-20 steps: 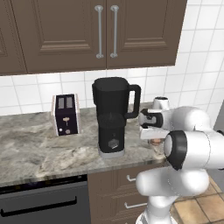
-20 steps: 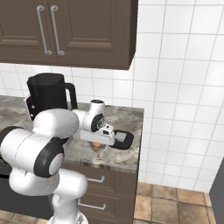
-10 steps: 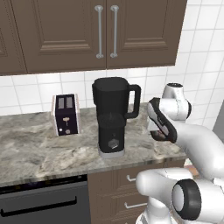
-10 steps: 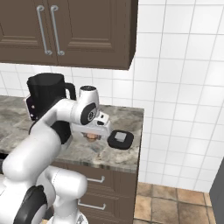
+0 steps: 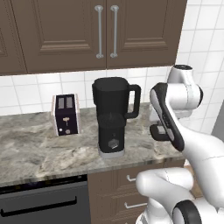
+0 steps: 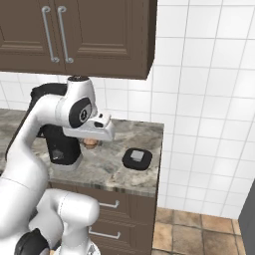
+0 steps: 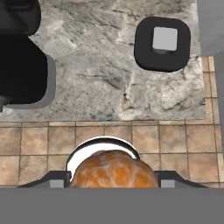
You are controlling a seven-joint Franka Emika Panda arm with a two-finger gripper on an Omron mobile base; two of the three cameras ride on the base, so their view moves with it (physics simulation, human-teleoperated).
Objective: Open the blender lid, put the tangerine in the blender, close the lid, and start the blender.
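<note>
Tangerine (image 7: 114,168) in pincer (image 7: 114,180) — hand view; lid (image 6: 137,158) off — right view.

No text, label, brand, number or sign can be read in any of the views. The blender (image 5: 111,118) has a plain black front, and the small light patch on its base is too blurred to read. The toaster (image 5: 66,114), left of the blender, has only a pale mark on its front, with no letters.

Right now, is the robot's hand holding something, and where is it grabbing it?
Yes. The gripper holds the tangerine, squeezed by its two opposite sides.
</note>
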